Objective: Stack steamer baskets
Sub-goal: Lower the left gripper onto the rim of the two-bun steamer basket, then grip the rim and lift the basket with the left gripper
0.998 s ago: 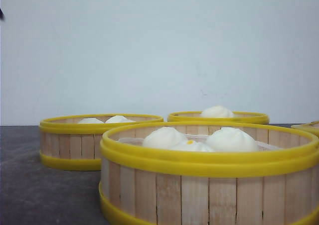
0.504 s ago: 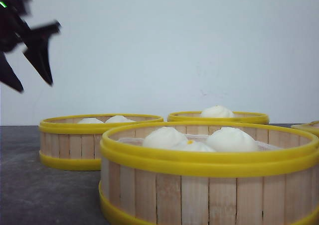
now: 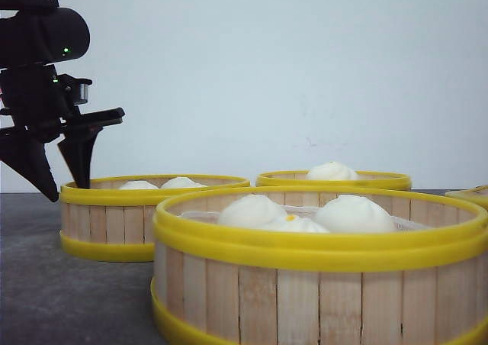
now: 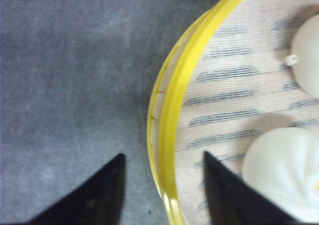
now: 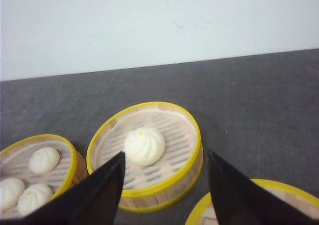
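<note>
Several steamer baskets with slat walls and yellow rims stand on the dark table. The nearest steamer basket holds three white buns. A second basket sits behind it on the left, a third further back. My left gripper is open, its jaws astride the left basket's near-left rim: one finger outside over the table, one inside by a bun. My right gripper hangs open in the air above a one-bun basket, touching nothing.
A fourth basket's rim peeks in at the right edge of the front view. The right wrist view also shows a three-bun basket and another basket's rim. A pale wall rises behind the grey table.
My left arm has come in from the upper left and dropped down, so its open jaws now straddle the left basket's rim. The baskets have not moved.
</note>
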